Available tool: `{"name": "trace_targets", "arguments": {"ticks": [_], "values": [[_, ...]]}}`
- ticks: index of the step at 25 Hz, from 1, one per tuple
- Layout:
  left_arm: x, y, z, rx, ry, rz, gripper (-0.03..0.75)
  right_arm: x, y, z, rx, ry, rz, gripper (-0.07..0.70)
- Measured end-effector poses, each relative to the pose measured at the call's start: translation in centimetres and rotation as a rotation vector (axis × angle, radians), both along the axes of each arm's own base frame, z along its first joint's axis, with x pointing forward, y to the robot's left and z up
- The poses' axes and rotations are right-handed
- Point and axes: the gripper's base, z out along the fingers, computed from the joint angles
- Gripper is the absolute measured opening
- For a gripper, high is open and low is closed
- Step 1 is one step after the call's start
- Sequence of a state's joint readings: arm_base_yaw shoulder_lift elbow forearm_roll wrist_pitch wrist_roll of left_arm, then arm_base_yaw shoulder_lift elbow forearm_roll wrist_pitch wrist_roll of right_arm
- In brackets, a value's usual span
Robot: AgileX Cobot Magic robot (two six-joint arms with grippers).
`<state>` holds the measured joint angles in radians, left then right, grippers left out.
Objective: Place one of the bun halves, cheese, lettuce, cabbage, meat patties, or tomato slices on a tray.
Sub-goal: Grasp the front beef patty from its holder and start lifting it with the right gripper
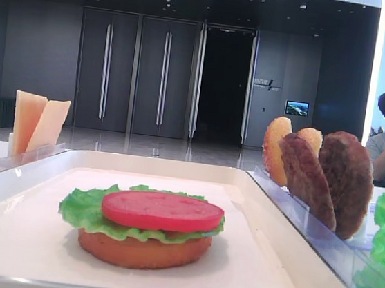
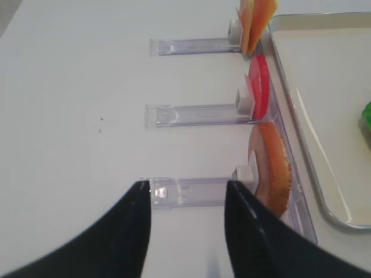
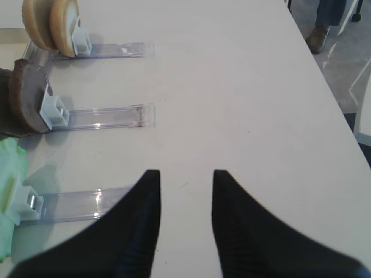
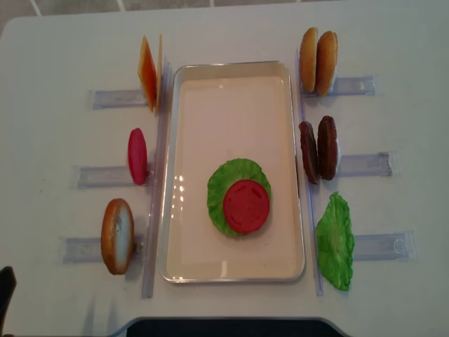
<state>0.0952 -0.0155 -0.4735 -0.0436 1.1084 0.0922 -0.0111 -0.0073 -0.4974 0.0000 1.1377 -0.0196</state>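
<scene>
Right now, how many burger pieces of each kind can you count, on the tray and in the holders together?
Bun halves: 4 (one under the stack on the tray, one left, two right)
Cheese slices: 2
Tomato slices: 2
Lettuce leaves: 2
Meat patties: 2
Total: 12

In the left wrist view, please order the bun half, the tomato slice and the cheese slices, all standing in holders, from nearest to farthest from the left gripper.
From the left gripper:
1. The bun half, in the nearest holder, just ahead to the right.
2. The tomato slice, in the middle holder, beside the tray rim.
3. The cheese slices, in the farthest holder, at the top edge.
</scene>
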Motion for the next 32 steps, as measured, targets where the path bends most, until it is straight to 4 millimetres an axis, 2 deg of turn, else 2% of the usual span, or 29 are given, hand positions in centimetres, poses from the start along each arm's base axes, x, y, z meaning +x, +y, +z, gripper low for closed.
{"name": "trace_targets", "arguments": {"ticks": [32], "values": [[-0.01, 0.09, -0.01, -0.003, 0.001, 0.013, 0.326, 0.0, 0.0, 0.0, 0.0, 0.0, 0.0, 0.242]]}}
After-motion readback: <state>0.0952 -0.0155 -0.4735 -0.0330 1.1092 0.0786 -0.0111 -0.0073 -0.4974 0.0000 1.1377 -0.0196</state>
